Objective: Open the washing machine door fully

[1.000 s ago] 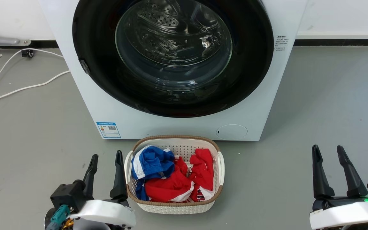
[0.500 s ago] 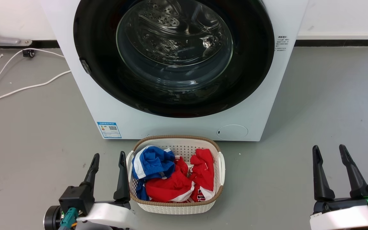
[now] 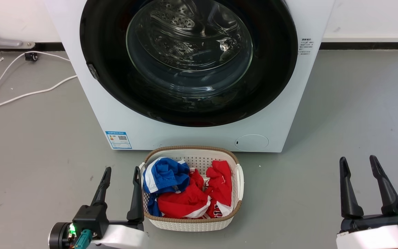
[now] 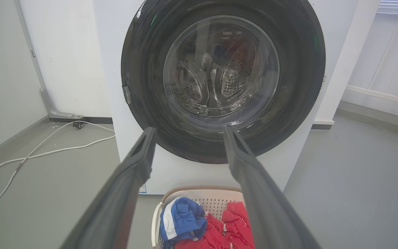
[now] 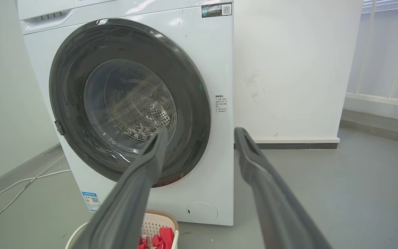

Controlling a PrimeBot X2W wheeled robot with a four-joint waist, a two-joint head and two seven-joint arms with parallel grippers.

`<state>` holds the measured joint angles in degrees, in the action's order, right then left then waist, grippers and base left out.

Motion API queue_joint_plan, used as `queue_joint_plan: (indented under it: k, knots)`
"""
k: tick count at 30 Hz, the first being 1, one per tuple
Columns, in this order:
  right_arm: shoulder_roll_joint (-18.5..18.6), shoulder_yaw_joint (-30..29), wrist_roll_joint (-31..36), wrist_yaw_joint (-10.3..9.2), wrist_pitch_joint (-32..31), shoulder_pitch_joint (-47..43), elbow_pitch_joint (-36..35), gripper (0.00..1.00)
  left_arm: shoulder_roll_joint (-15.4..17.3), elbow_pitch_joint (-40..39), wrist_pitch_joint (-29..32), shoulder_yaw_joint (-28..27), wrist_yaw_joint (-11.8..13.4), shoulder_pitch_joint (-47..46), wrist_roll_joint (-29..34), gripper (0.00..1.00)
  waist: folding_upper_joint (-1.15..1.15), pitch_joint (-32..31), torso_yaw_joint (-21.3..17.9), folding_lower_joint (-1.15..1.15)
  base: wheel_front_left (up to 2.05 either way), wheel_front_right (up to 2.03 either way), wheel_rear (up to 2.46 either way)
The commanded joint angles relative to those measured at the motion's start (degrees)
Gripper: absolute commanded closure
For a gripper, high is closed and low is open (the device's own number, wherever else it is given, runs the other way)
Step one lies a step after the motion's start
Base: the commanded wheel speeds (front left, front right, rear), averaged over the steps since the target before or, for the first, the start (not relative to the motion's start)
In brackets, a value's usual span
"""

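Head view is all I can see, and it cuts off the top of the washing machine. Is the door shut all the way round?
Observer: Yes. The right wrist view takes in the whole washing machine door, and its dark rim lies flat against the white front all round.
Operator: What sits above the door?
Observer: A drawer front in the top corner, on the same side as the door's small tab.
Operator: And farther along, past the machine?
Observer: Beyond the white wall, pale upright bars stand like a window's.
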<state>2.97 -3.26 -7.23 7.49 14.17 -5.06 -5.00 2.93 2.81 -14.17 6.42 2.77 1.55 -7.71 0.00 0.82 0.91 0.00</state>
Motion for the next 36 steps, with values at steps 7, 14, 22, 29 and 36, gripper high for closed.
queue_joint_plan:
  k: [7, 14, 22, 29, 36]
  knots:
    - [-0.2, -0.2, 1.5, 0.0, 1.0, -1.0, 0.5, 0.0, -0.1, 0.2, -1.0, 0.5, 0.6, 0.6, 2.5, 0.0, 0.0, 0.0, 0.1, 0.0, 0.0, 0.0, 0.0]
    - [-0.2, -0.1, -0.1, 0.0, 1.0, -1.0, 1.7, 0.0, -0.1, 1.0, -1.1, 0.4, 0.9, 0.8, 1.6, 0.0, 0.0, 0.1, 0.2, 0.0, 0.0, 0.0, 0.0]
    - [-0.2, -0.1, -1.2, 0.0, 1.1, -1.0, 2.4, 0.0, -0.1, 1.8, -1.1, 0.2, 1.0, 0.8, 1.1, 0.0, 0.0, 0.0, 0.2, 0.0, 0.0, 0.0, 0.0]
    - [-0.2, 0.0, -1.2, 0.0, 1.1, -1.0, 2.4, 0.0, -0.1, 2.1, -1.1, 0.2, 1.3, 0.8, 1.3, 0.0, 0.0, 0.0, 0.2, 0.0, 0.0, 0.0, 0.0]
    - [-0.2, -0.1, -2.1, 0.0, 1.0, -0.7, 2.1, 0.0, -0.1, 2.2, -1.1, 0.3, 1.4, 0.7, 1.3, 0.0, 0.0, 0.0, 0.2, 0.0, 0.0, 0.0, 0.0]
